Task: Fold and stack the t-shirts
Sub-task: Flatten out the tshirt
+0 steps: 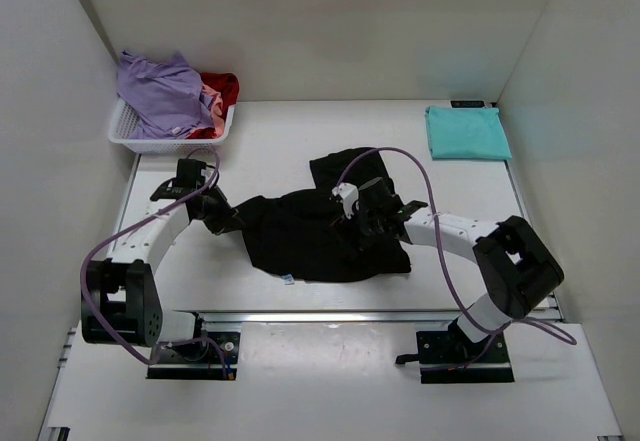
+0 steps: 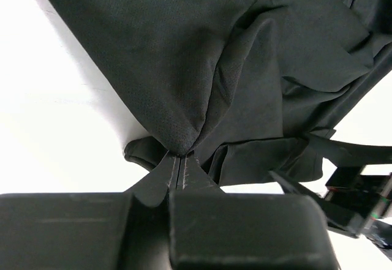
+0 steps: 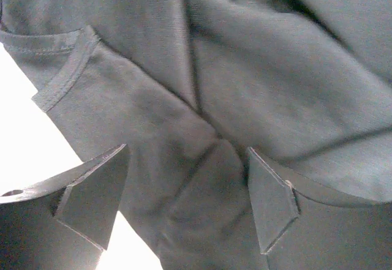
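Five t-shirts are in view and two arms. At the far left corner a white lattice basket holds three of them in a heap: a lavender-purple t-shirt draped on top and over the rim, a red t-shirt behind it, and a sliver of a pink t-shirt between the two.

The left arm rises from its base, bends at the elbow and reaches in toward the middle of the table. The left gripper has its fingers pressed together on a gathered corner of the black t-shirt, at the garment's left edge, with the cloth fanning out from the pinch.

That black t-shirt lies rumpled in the middle of the table, one part trailing toward the far side.

The right arm stretches low from its base and points left over the shirt's right half. The right gripper has its fingers spread wide, one on each side of a fold of black cloth near the collar band; nothing is clamped between them.

At the far right corner lies the teal t-shirt, folded flat into a neat rectangle, well apart from the rest.
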Controlling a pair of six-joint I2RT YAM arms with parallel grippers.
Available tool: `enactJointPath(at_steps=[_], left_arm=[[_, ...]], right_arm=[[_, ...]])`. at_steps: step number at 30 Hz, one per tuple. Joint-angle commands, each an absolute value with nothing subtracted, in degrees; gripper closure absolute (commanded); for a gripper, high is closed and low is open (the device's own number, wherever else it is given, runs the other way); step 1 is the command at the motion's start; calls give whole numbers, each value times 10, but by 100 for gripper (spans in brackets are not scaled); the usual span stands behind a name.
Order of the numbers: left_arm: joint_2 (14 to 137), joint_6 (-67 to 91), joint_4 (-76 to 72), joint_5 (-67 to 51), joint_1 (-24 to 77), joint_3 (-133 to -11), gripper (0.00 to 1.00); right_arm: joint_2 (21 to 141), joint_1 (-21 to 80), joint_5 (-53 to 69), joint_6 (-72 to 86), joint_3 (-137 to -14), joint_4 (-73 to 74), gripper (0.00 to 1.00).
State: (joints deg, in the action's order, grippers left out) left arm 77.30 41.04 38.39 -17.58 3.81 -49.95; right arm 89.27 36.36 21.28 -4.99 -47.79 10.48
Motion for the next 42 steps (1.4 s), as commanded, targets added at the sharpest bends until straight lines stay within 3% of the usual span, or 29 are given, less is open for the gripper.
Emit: enactJointPath(at_steps=[1, 2, 4, 11, 24, 33, 42], left_arm=[[742, 409, 375, -195, 35, -494, 100], [740, 413, 375, -195, 33, -494, 100], [736, 415, 371, -197, 34, -495, 100], [724, 427, 378, -201, 26, -552, 100], [891, 547, 247, -281, -67, -1075, 100], [821, 609, 162, -215, -102, -1083, 100], [954, 627, 150, -165, -69, -1323, 100]], right_arm=[[916, 381, 223, -59, -524, 139, 54], [917, 380, 223, -59, -524, 140, 65], [915, 383, 207, -41, -542, 163, 100], [818, 355, 194, 0, -602, 213, 100], [612, 324, 114, -20, -740, 217, 100], [555, 357, 201, 12, -796, 229, 100], [578, 352, 280, 25, -844, 200, 100]])
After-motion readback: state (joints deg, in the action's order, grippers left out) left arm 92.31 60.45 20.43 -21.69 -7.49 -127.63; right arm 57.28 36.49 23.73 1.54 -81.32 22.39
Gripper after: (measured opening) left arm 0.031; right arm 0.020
